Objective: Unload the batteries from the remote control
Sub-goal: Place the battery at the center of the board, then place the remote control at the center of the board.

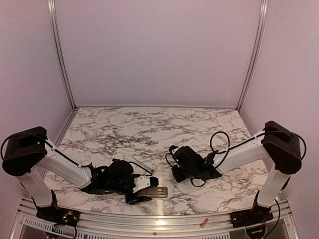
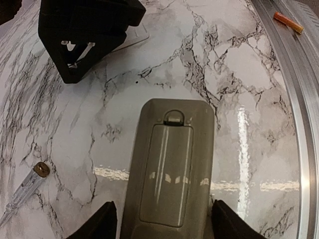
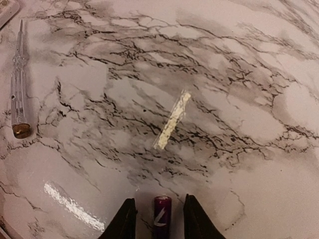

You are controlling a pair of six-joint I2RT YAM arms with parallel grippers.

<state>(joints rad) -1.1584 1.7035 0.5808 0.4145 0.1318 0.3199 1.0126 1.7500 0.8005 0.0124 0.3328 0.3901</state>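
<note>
One orange battery (image 1: 204, 222) lies on the near rail, the right gripper (image 3: 160, 215) is open around a purple battery (image 3: 162, 217), and the left gripper (image 2: 162, 219) grips the remote control (image 2: 169, 169), cover seemingly closed.

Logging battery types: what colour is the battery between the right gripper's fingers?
Dark purple with a pale mark; the battery between the right gripper's fingers shows best from the right wrist.

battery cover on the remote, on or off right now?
On. Left wrist view shows the cover seated flush in the back of the remote, latch tab at the top, no open cavity visible.
</note>
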